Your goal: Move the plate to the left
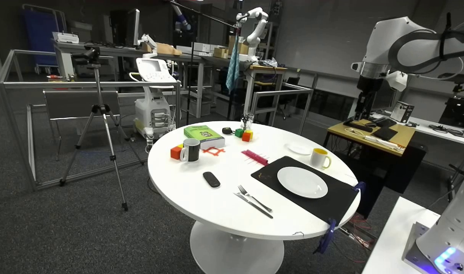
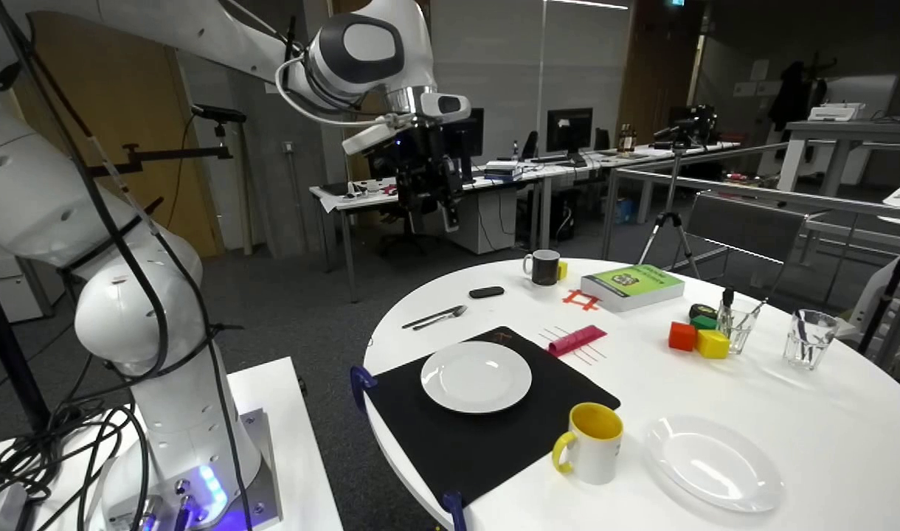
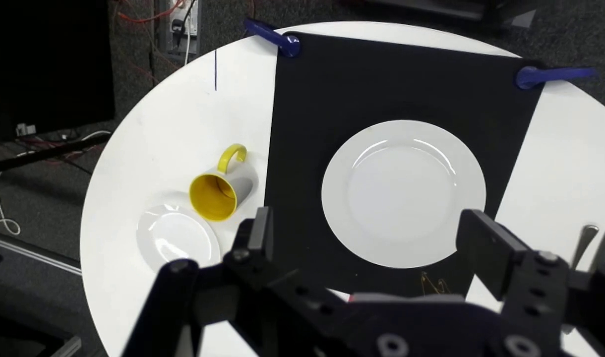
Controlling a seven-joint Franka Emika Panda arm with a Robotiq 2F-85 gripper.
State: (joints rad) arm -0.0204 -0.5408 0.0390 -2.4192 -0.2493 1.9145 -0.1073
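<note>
The plain white round dinner plate (image 1: 302,182) lies flat on the black placemat (image 1: 334,203) on the round white table. The plate also shows in an exterior view (image 2: 476,377) and whole in the wrist view (image 3: 403,193), apart from a small piece of rim behind a finger. My gripper (image 3: 369,235) is open, with nothing between its fingers. It hangs well above the table and the plate, touching neither, as the gripper shows in both exterior views (image 1: 363,108) (image 2: 431,210).
A white-and-yellow mug (image 2: 596,446) and a smaller white plate (image 2: 715,463) stand beside the placemat. A fork (image 1: 256,199) and knife (image 1: 255,206) lie on its other side. Blue clamps (image 3: 530,78) (image 3: 287,44) hold the placemat at the table edge. A pink roll (image 2: 577,340) lies beyond the placemat.
</note>
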